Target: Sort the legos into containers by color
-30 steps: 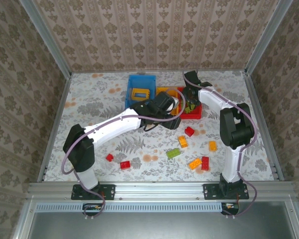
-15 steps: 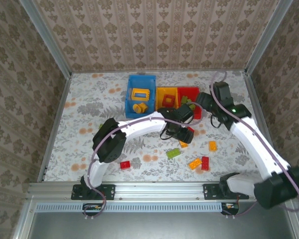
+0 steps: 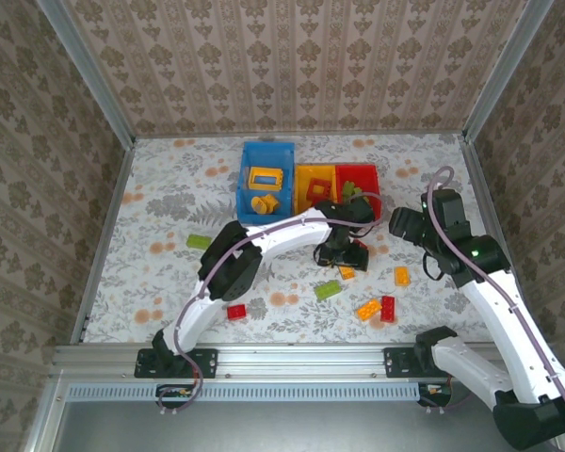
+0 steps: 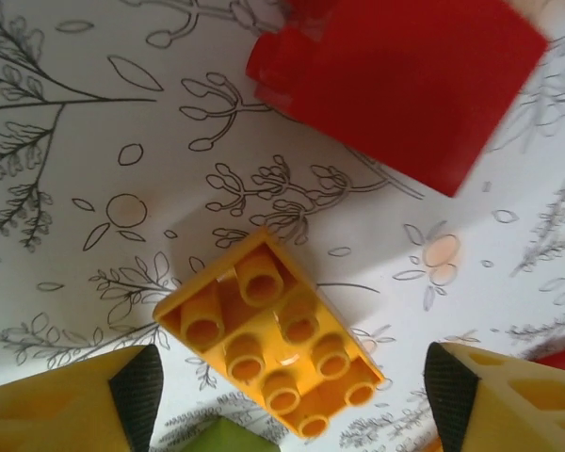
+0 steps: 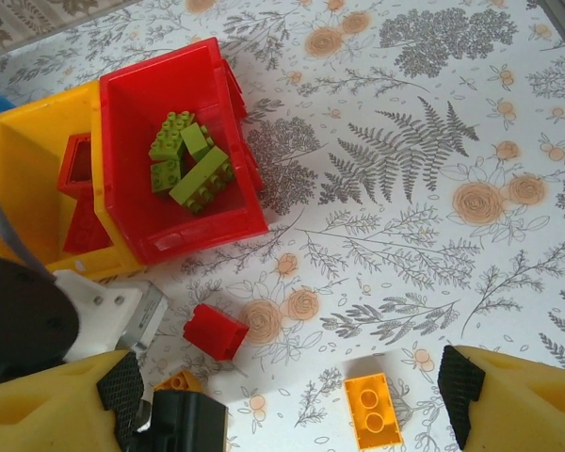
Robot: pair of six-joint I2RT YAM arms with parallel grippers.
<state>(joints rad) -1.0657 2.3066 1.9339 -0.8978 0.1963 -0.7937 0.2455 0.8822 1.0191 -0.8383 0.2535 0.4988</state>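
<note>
Your left gripper (image 4: pixel 292 400) is wide open and empty. Its fingers (image 4: pixel 75 405) straddle an orange-yellow brick (image 4: pixel 268 344) lying studs-down on the floral tabletop (image 4: pixel 94 141). This reads as a pre-grasp: a jaw on either side, so closing should pinch the brick across its width. A red brick (image 4: pixel 405 85) sits just beyond it, not touching. The corner of a green brick (image 4: pixel 228 435) pokes in near the yellow one, so watch you don't catch it.

Your right gripper (image 5: pixel 292 400) is also spread wide, nothing in it. It hovers over the table to the right-front of the red bin (image 5: pixel 202 234), likely kept clear so the arms don't clash. An orange brick (image 5: pixel 372 411) lies under it and may be its next pick.

Bin colours don't match their contents. The red bin holds green bricks (image 5: pixel 188 160), the yellow bin (image 5: pixel 19 160) holds red frames (image 5: pixel 75 179), and the blue bin (image 3: pixel 267 147) holds orange-yellow pieces (image 3: pixel 264 179). So the straddled brick probably goes in the blue bin.

Also loose: a green piece far left (image 3: pixel 198 241), a red one near the left arm (image 3: pixel 236 311), and an orange-and-red pair (image 3: pixel 377 308). My guess is over half done.
</note>
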